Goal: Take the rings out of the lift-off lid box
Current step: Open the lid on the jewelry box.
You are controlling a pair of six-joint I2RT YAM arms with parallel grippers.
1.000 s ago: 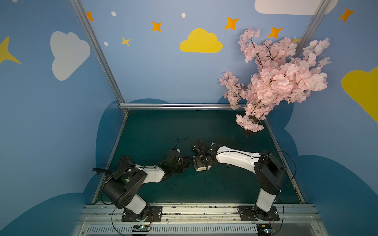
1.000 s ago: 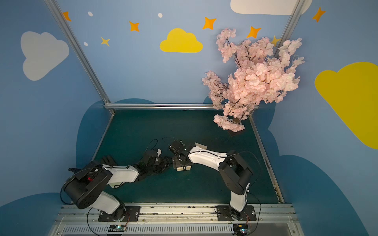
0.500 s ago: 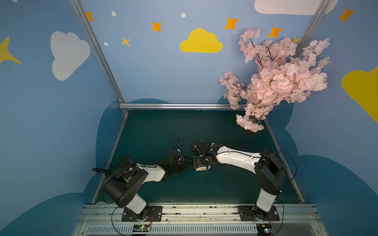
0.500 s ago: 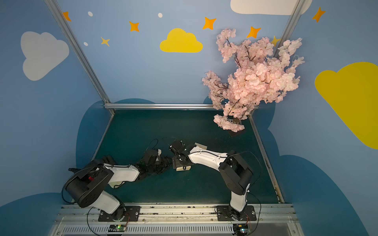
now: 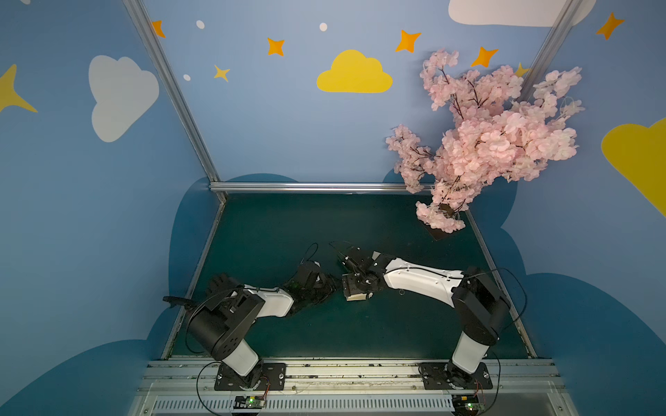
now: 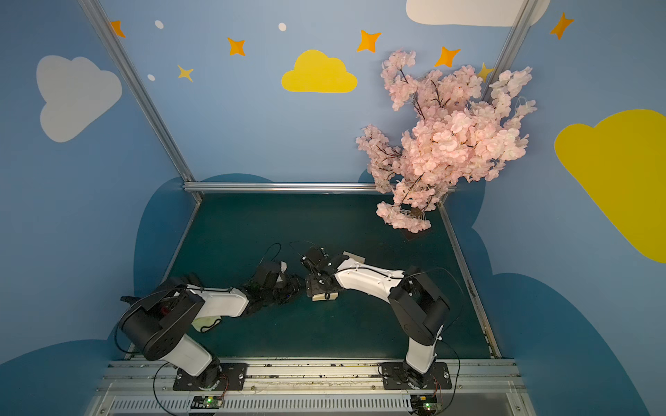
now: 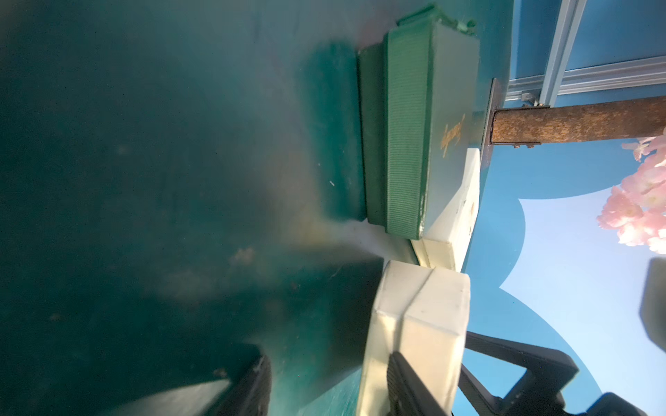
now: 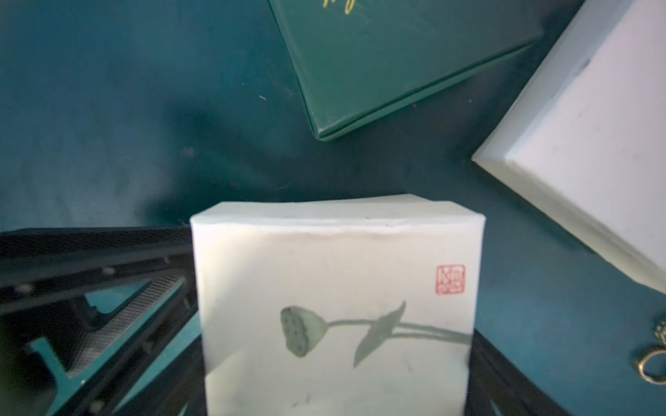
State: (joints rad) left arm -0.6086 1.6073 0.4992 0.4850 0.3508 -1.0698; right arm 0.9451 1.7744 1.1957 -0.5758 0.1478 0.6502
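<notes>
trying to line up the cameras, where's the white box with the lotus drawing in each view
top views: white lotus box, a small pale block near the middle of the green mat in both
left wrist: nearest white block, side on, print hidden
right wrist: fills the foreground, print facing the camera
landmark: green box lies beyond it in both wrist views; not discernible in the top views
</notes>
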